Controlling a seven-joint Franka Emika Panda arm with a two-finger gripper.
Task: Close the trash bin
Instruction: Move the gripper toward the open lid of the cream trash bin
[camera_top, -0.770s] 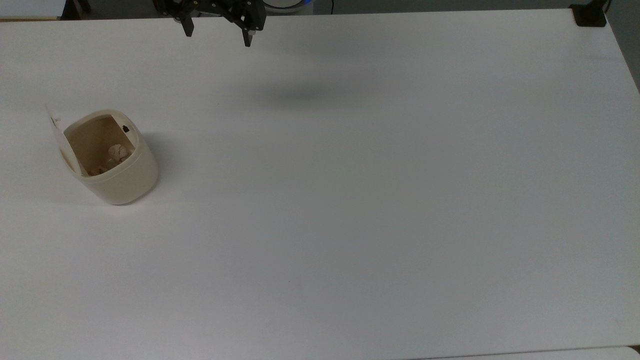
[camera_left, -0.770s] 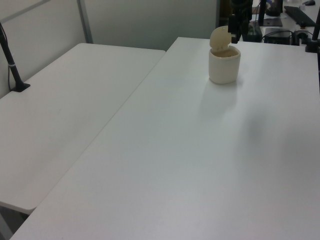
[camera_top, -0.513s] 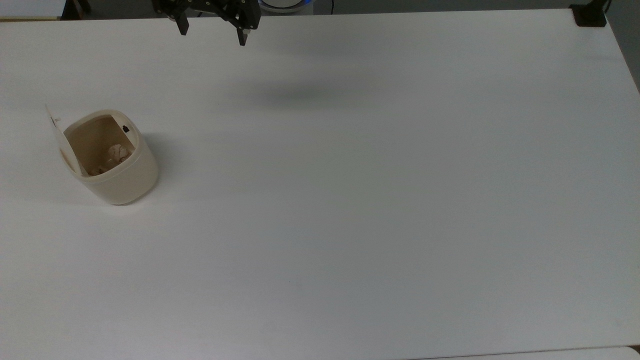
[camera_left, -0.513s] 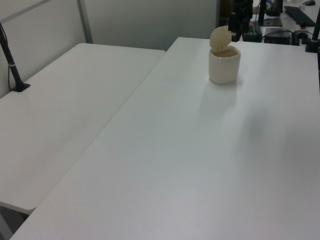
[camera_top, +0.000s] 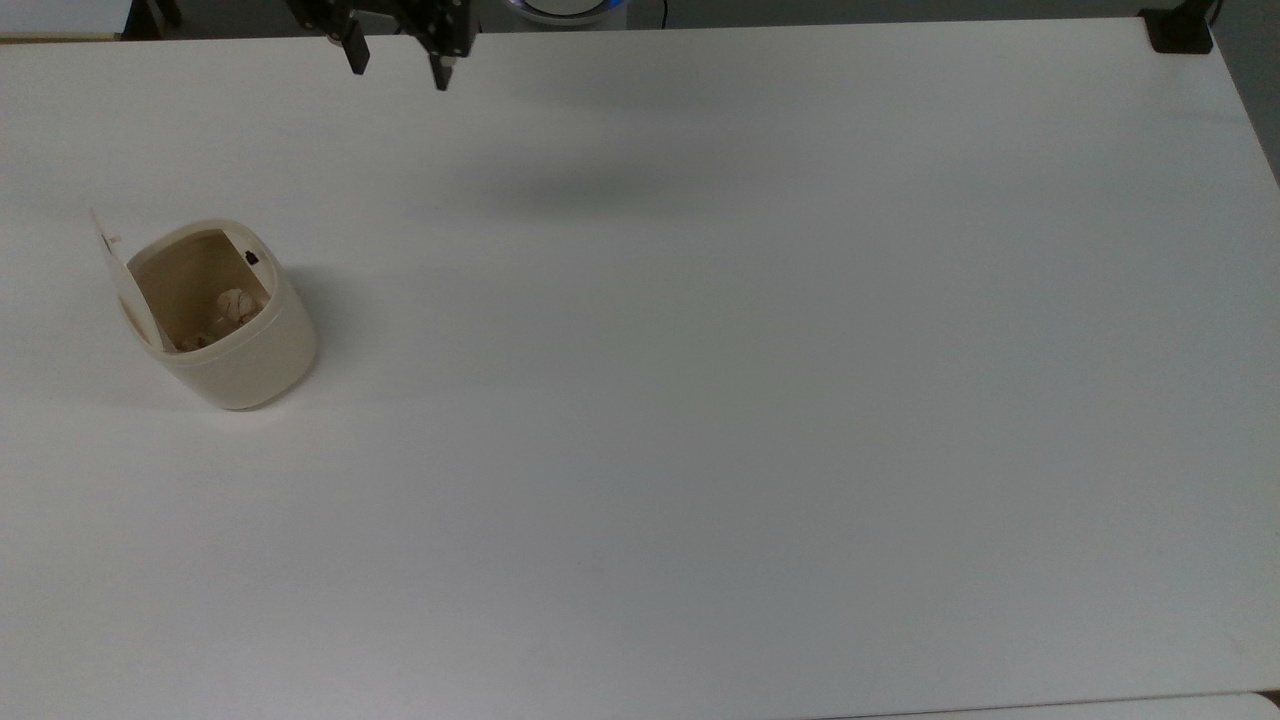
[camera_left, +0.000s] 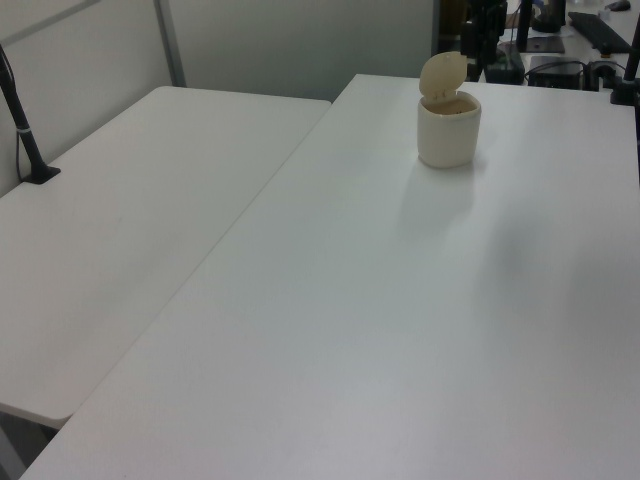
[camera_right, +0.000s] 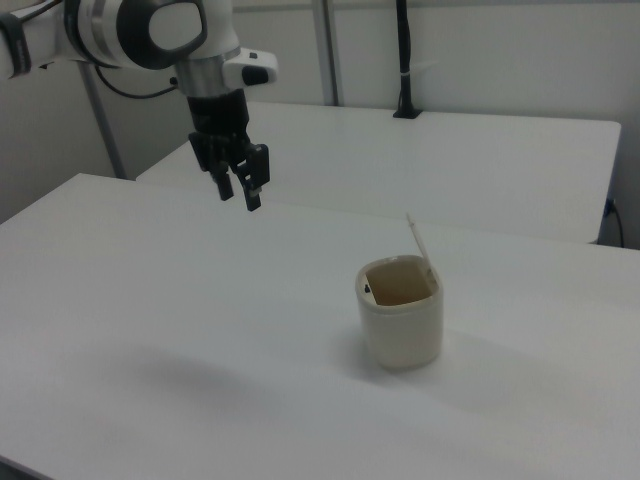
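Observation:
The cream trash bin (camera_top: 240, 350) stands near the top view's left edge, and its lid (camera_top: 122, 280) is hinged up and upright on the side toward the top view's left. Inside I see crumpled paper (camera_top: 232, 305) and a small black latch (camera_top: 251, 258) under the rim. My gripper (camera_top: 398, 65) hangs open and empty high over the table's far edge, well away from the bin. In the right view the gripper (camera_right: 238, 197) points down, to the left of the bin (camera_right: 402, 330) and above it. The left view has the bin (camera_left: 448, 135) far back with its lid (camera_left: 441, 74) raised.
The bin stands on a broad white table (camera_top: 700, 400). A black clamp (camera_top: 1180, 30) sits at its far corner on the top view's right. A second white table (camera_left: 130, 200) adjoins it, with a black post (camera_left: 25, 130) clamped on.
My gripper has moved toward the top view's left along the far edge and turned a little. The bin and its lid have not moved.

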